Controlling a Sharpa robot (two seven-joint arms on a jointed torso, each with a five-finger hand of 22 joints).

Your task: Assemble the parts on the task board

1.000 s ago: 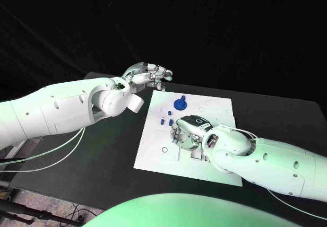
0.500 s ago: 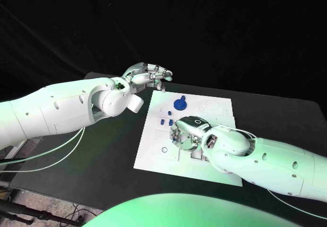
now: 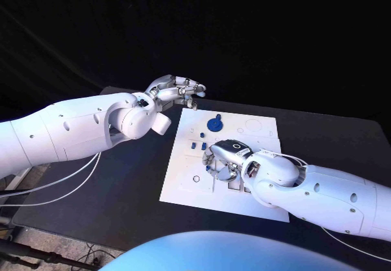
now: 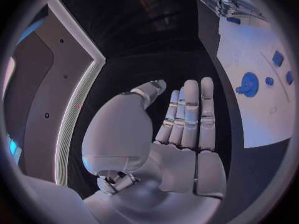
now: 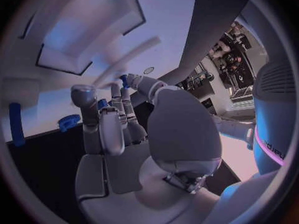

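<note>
Black table, left hand (image 3: 176, 90) spread, empty, right hand (image 3: 226, 160) perhaps pinching a part on task board (image 3: 184, 183)

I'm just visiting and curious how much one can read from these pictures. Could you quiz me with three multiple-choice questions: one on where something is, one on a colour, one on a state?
1. Where is the right hand?
A. Over the task board
B. Off the table
C. Beside the left hand

2. What colour is the round part?
A. Red
B. Blue
C. Yellow

3. What does the left hand hold?
A. The round part
B. A cable
C. Nothing

Answers: 1 A, it sits above the white plate. 2 B, plainly blue. 3 C, the wrist view shows a bare palm.
</note>
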